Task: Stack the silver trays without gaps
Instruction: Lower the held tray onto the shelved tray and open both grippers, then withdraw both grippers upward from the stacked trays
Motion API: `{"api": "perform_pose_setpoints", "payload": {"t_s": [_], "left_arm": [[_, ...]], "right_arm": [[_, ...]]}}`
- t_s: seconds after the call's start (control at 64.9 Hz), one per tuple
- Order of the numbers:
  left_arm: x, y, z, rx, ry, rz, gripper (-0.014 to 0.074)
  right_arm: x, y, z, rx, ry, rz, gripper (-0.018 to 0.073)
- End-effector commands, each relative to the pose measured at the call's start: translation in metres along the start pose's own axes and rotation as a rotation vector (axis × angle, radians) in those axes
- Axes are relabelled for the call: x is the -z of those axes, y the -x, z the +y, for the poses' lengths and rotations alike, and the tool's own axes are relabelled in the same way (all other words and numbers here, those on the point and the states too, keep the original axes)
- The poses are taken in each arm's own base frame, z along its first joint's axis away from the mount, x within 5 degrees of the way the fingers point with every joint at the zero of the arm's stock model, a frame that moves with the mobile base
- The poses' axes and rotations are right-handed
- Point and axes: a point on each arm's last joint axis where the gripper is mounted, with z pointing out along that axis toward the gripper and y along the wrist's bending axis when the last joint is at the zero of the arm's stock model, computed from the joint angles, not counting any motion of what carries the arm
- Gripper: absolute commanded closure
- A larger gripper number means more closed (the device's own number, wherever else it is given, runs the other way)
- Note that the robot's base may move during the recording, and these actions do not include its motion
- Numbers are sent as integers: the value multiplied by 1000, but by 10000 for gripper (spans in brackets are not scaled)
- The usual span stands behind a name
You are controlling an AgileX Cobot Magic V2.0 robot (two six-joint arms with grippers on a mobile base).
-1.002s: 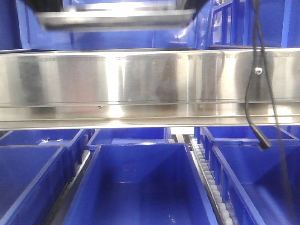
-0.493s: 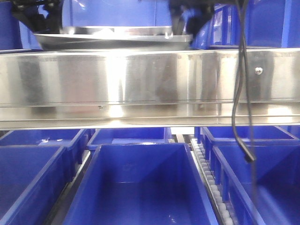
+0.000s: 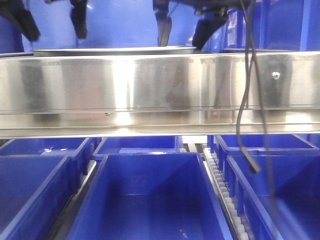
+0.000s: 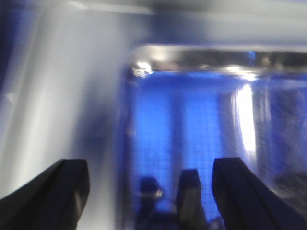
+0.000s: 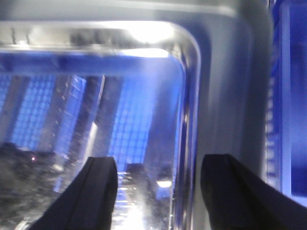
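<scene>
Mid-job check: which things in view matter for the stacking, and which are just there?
Job:
- tray, rim just showing above the rail in the front view
- left tool, open
- right tool, open

Just there:
- shelf rail
- blue bins
- dangling cable

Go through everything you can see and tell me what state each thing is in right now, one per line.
Left end effector: open, empty, raised above the tray.
Right end effector: open, empty, fingertips just above the tray's rim.
Silver tray: lying flat behind the shelf rail, held by neither arm; whether it nests without a gap is hidden.
Shelf rail: fixed, level.
Centre blue bin: upright, empty.
Black cable: hanging loose, plug end free.
</scene>
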Motion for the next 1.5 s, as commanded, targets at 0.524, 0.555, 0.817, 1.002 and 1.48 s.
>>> {"api": "perform_pose_setpoints", "payload": {"t_s": [0.524,0.555,0.817,1.002,1.48], "left_arm": [[132,11,15,83,-230,-254,596],[138,10,17,83,-244,-284,596],[159,-38,36,78,-382,-524,596],[141,-90,50,36,-457,-665,602],[129,-198,90,-72,-489,-860,602]], "right_arm": [[164,28,1,84,139,-384,638],[167,25,0,104,134,-380,638],[187,-8,-17,157,194,-528,638],[179,-53,-37,207,269,-711,638],[167,-165,-92,347,249,-845,638]]}}
